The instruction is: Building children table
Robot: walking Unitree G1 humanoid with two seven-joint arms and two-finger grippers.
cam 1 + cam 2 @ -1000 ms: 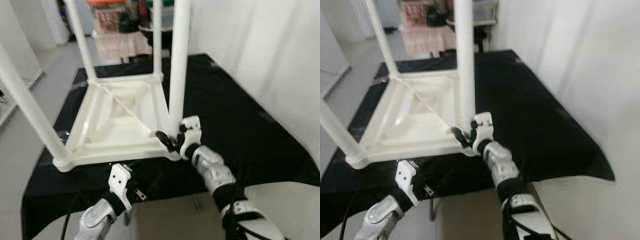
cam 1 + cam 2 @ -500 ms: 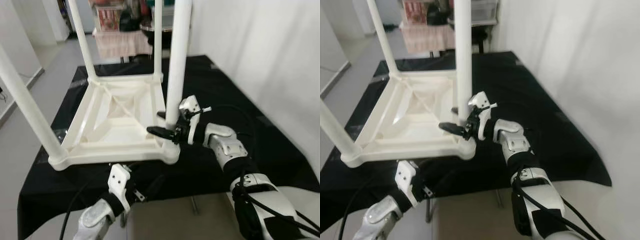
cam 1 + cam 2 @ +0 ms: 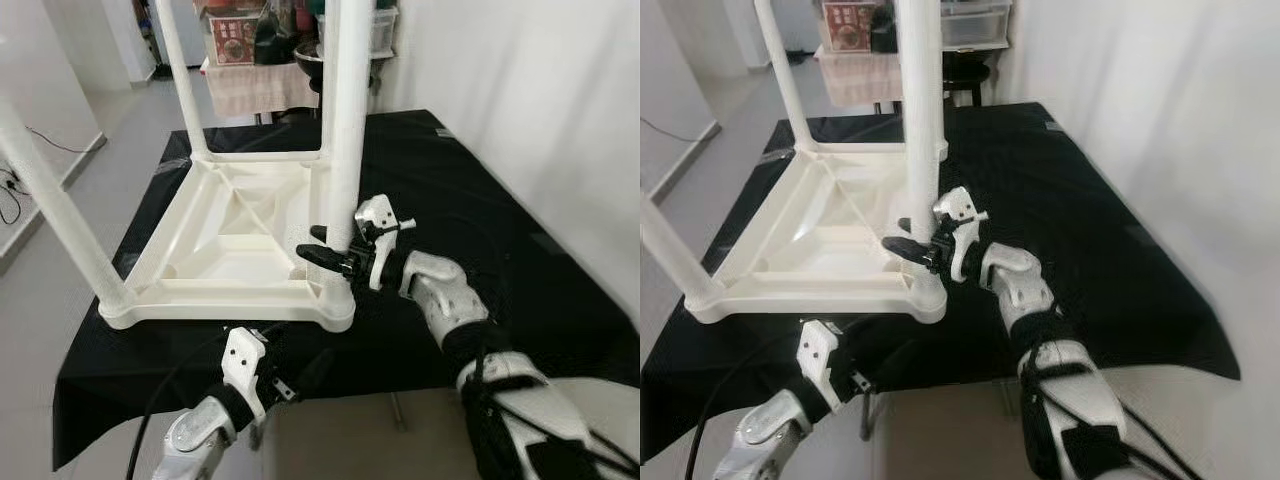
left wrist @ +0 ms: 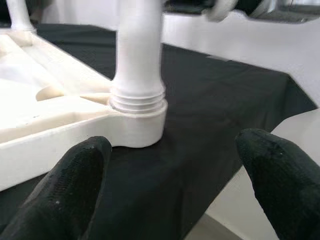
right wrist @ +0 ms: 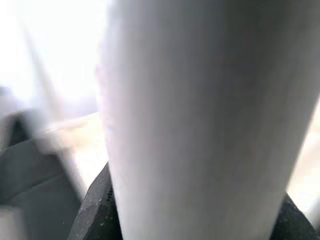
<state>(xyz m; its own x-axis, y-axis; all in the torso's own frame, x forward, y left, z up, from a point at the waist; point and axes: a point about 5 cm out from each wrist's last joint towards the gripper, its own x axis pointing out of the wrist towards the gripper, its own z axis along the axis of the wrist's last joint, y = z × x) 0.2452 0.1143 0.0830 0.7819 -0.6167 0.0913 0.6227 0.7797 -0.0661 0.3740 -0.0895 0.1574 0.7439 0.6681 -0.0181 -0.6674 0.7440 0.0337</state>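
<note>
Nearest the camera, the left gripper (image 3: 262,385) is being held low at the front edge of the black-covered tabletop (image 3: 470,210), its jaws spread wide and empty; in its wrist view the two black fingertips (image 4: 75,170) are seen apart, aimed at the near corner socket (image 4: 136,117) without touching it.

Just beyond, the white children's table (image 3: 235,235) is being shown lying upside down on the cloth, its ribbed underside facing up. The right gripper (image 3: 335,255) is being wrapped around the near right leg (image 3: 345,130) just above the socket, jaws open around the leg. That leg is seen standing upright in its socket, threaded collar visible at the base.

The near left leg (image 3: 55,215) and the two far legs (image 3: 180,80) are also seen standing in their corners. The assembly is judged nearly complete: all four legs are placed, and what probably remains is final tightening and turning the table upright.
</note>
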